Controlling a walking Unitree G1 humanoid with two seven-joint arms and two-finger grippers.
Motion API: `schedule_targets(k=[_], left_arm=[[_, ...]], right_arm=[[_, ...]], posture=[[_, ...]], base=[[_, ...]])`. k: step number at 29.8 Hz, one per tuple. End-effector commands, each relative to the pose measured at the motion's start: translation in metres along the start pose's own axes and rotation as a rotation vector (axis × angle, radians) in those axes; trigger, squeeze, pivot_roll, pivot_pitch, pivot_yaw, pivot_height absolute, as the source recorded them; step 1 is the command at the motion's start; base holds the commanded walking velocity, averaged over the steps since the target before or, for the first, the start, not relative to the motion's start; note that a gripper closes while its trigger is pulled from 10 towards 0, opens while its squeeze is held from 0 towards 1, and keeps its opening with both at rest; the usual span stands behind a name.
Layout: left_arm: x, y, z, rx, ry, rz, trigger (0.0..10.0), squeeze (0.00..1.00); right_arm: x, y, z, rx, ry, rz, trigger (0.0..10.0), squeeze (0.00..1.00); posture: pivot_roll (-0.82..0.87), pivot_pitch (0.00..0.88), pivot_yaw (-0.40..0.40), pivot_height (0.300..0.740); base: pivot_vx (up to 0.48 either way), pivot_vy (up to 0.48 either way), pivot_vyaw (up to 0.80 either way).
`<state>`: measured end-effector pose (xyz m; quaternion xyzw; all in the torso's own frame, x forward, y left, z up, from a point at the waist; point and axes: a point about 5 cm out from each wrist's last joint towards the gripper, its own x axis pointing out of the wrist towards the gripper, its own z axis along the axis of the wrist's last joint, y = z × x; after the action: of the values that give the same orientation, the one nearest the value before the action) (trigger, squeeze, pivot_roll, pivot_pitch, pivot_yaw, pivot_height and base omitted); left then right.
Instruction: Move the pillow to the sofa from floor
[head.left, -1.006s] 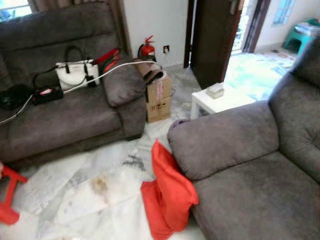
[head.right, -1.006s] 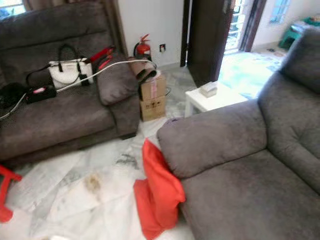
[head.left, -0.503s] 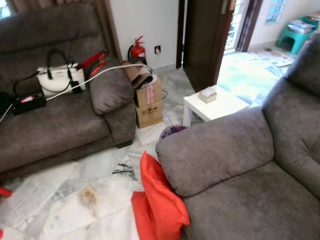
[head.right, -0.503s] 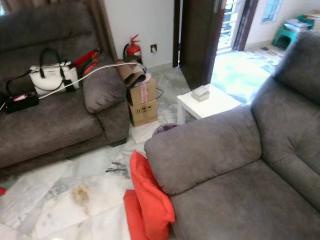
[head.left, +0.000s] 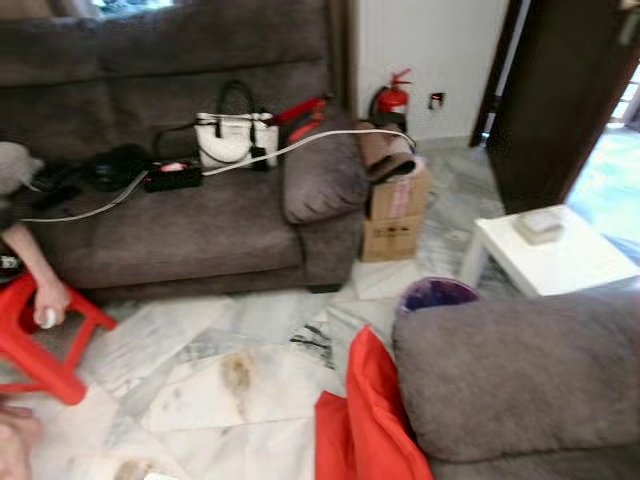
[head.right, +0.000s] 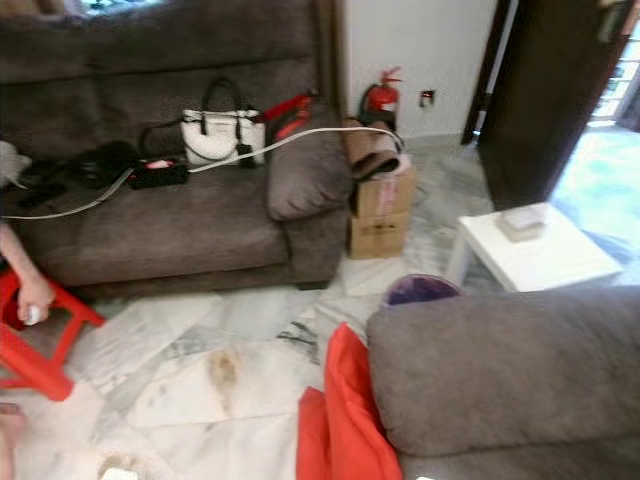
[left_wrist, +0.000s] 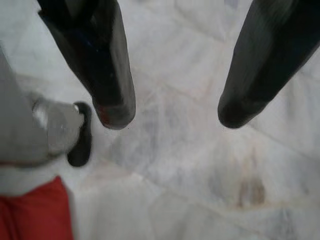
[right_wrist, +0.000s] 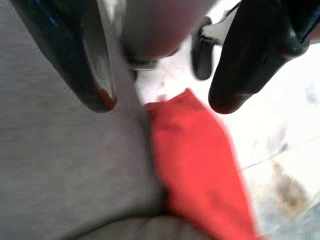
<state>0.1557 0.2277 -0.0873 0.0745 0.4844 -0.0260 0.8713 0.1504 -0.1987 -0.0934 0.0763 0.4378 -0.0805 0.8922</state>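
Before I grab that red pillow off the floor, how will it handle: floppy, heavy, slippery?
The red pillow slumps folded against the sofa arm, so it probably sags when lifted by one corner. It looks thin and soft, so likely light. The fabric cover should give the right gripper, open above it, decent purchase.
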Motion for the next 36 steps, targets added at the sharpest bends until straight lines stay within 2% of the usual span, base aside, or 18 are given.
schedule_targets(k=[1,10,18,26,34,36], left_arm=[[-0.002,0.006,-0.006,-0.001,0.025,0.013,10.0,0.0],[-0.002,0.007,-0.004,0.003,0.001,0.013,10.0,0.0],[0.001,0.005,0.012,0.007,-0.054,0.01,10.0,0.0],[0.0,0.005,0.011,0.018,-0.057,0.007,10.0,0.0],[0.0,0.005,0.008,-0.018,-0.051,0.015,10.0,0.0],[0.0,0.005,0.007,-0.026,-0.046,0.018,10.0,0.0]], right_arm=[[-0.002,0.001,-0.008,0.023,0.021,-0.003,10.0,0.0],[-0.001,0.0,-0.006,0.022,0.014,0.002,10.0,0.0],[0.001,0.002,0.002,0.028,-0.014,0.014,10.0,0.0],[0.001,0.003,0.003,0.023,-0.012,0.016,10.0,0.0],[0.0,0.002,0.001,0.021,-0.005,0.012,10.0,0.0],[0.0,0.002,0.001,0.021,-0.005,0.012,10.0,0.0]], posture=[[0.1,0.089,0.065,0.74],[0.11,0.091,0.063,0.74],[0.1,0.092,0.063,0.74],[0.1,0.093,0.062,0.74],[0.1,0.092,0.059,0.74],[0.1,0.092,0.059,0.74]], base=[[0.0,0.0,0.0],[0.0,0.0,0.0],[0.0,0.0,0.0],[0.0,0.0,0.0],[0.0,0.0,0.0],[0.0,0.48,0.0]])
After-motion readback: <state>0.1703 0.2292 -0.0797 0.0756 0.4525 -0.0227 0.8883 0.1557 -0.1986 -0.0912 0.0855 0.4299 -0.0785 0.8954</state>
